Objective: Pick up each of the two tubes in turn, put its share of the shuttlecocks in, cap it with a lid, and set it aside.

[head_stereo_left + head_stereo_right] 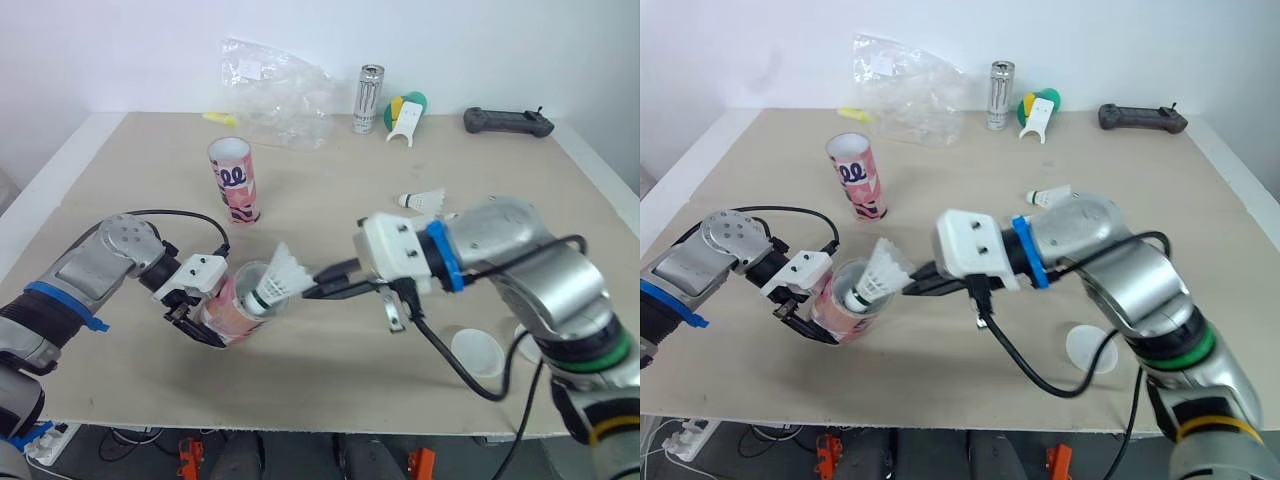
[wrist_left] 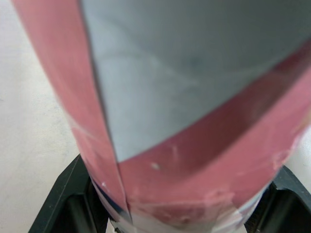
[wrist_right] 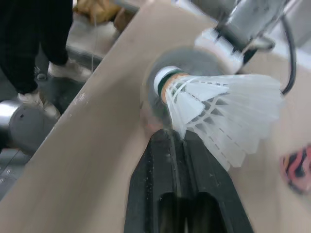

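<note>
My left gripper [image 1: 197, 318] is shut on a pink tube [image 1: 230, 308], holding it tilted above the table with its open mouth toward the right; the tube's wall [image 2: 184, 121] lies close between the black fingers [image 2: 63, 206]. My right gripper [image 1: 310, 284] is shut on the feather skirt of a white shuttlecock [image 1: 281, 274], whose cork end [image 3: 167, 82] sits at the tube's mouth. A second pink tube [image 1: 234, 180] stands upright farther back. Another shuttlecock [image 1: 423, 199] lies on the table behind my right arm. A translucent lid [image 1: 476, 352] rests near the front right edge.
A crumpled plastic bag [image 1: 275, 90], a can [image 1: 369, 99], a green, yellow and white object [image 1: 405, 115] and a black controller [image 1: 508, 122] line the table's back edge. A person's legs [image 3: 34, 34] stand beyond the table in the right wrist view.
</note>
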Robot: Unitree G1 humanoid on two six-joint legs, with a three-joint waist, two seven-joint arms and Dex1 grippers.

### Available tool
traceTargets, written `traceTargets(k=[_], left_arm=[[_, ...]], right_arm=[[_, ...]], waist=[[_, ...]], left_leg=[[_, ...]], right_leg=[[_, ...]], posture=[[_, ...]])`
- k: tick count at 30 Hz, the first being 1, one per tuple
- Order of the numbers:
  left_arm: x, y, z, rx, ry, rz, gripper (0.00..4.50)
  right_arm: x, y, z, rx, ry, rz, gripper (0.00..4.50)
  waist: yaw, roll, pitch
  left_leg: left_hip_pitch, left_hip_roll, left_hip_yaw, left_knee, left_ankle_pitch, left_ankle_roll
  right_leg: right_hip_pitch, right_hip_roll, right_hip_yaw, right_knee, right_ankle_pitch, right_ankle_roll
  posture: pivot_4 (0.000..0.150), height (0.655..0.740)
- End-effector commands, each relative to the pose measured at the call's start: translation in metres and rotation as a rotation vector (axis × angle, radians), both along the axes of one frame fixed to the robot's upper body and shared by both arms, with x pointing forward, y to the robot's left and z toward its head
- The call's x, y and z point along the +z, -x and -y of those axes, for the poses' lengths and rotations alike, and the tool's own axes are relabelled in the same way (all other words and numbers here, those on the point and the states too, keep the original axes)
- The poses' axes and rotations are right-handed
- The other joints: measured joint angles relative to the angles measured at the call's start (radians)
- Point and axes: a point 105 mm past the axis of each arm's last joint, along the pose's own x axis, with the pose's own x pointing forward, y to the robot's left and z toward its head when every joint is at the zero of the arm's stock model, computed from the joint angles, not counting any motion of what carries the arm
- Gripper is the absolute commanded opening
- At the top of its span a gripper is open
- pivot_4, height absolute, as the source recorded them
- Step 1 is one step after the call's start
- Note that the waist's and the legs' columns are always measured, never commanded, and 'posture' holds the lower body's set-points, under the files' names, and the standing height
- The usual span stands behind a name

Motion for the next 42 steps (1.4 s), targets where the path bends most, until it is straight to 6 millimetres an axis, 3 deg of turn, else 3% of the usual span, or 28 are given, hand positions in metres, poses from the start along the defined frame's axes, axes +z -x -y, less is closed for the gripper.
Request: traceTargets(k=[1, 5, 10, 13, 19, 24, 35, 42], left_arm=[[-0.003, 0.000, -0.002, 0.003, -0.010, -0.002, 2.81], [-0.003, 0.001, -0.002, 0.003, -0.011, -0.004, 2.81], [-0.004, 0.001, -0.002, 0.001, -0.013, -0.007, 2.81], [-0.004, 0.001, -0.002, 0.001, -0.013, -0.007, 2.81], [-0.002, 0.000, -0.001, 0.013, 0.002, -0.017, 2.81], [0.002, -0.001, 0.000, 0.019, 0.016, -0.024, 2.81], [0.007, -0.001, 0.006, 0.034, 0.051, -0.062, 2.81], [0.016, -0.001, 0.014, 0.047, 0.094, -0.099, 2.81]], right_arm=[[0.008, 0.001, -0.003, 0.017, -0.018, 0.018, 1.91], [0.009, -0.002, -0.003, -0.005, -0.055, -0.052, 3.90], [0.012, -0.009, -0.007, -0.030, -0.074, -0.073, 3.90], [0.007, -0.018, -0.014, -0.059, -0.056, -0.074, 3.04], [0.006, -0.018, -0.022, -0.006, 0.016, -0.028, 0.19], [0.002, -0.020, -0.027, 0.033, 0.104, -0.008, 0.09], [-0.032, -0.036, -0.051, 0.073, 0.345, 0.037, 0.09], [-0.038, -0.033, -0.069, 0.153, 0.375, -0.003, 0.09]], waist=[[0.004, -0.001, 0.000], [0.003, -0.001, 0.000], [0.003, -0.001, 0.000], [0.001, -0.001, 0.000], [0.002, -0.001, 0.000], [0.002, -0.001, 0.000], [-0.001, -0.001, 0.000], [0.000, -0.001, 0.000]], left_leg=[[0.000, 0.000, 0.000, 0.000, 0.000, 0.000], [-0.001, 0.000, -0.001, 0.000, 0.000, 0.000], [-0.001, 0.000, -0.001, 0.000, 0.000, 0.000], [-0.001, 0.000, -0.001, 0.000, 0.000, 0.000], [-0.001, 0.000, -0.001, 0.000, 0.000, 0.000], [-0.001, 0.000, -0.002, 0.000, 0.000, 0.000], [-0.001, 0.000, -0.002, 0.000, 0.000, 0.000], [-0.001, 0.000, -0.002, 0.000, 0.000, 0.000]], right_leg=[[0.000, 0.000, 0.000, 0.000, 0.000, 0.000], [0.000, 0.000, 0.000, 0.000, -0.001, 0.000], [0.000, 0.000, -0.001, 0.000, -0.001, 0.000], [0.000, 0.000, -0.001, 0.000, 0.000, 0.000], [0.000, 0.000, -0.001, 0.000, -0.001, 0.000], [0.000, 0.000, -0.001, 0.000, -0.001, 0.000], [-0.001, 0.000, -0.001, 0.001, -0.001, -0.001], [-0.001, 0.000, -0.002, 0.001, -0.001, -0.001]], posture=[[0.150, 0.7400], [0.150, 0.7400], [0.150, 0.7400], [0.150, 0.7400], [0.150, 0.7400], [0.150, 0.7400], [0.150, 0.7400], [0.150, 0.7400]])
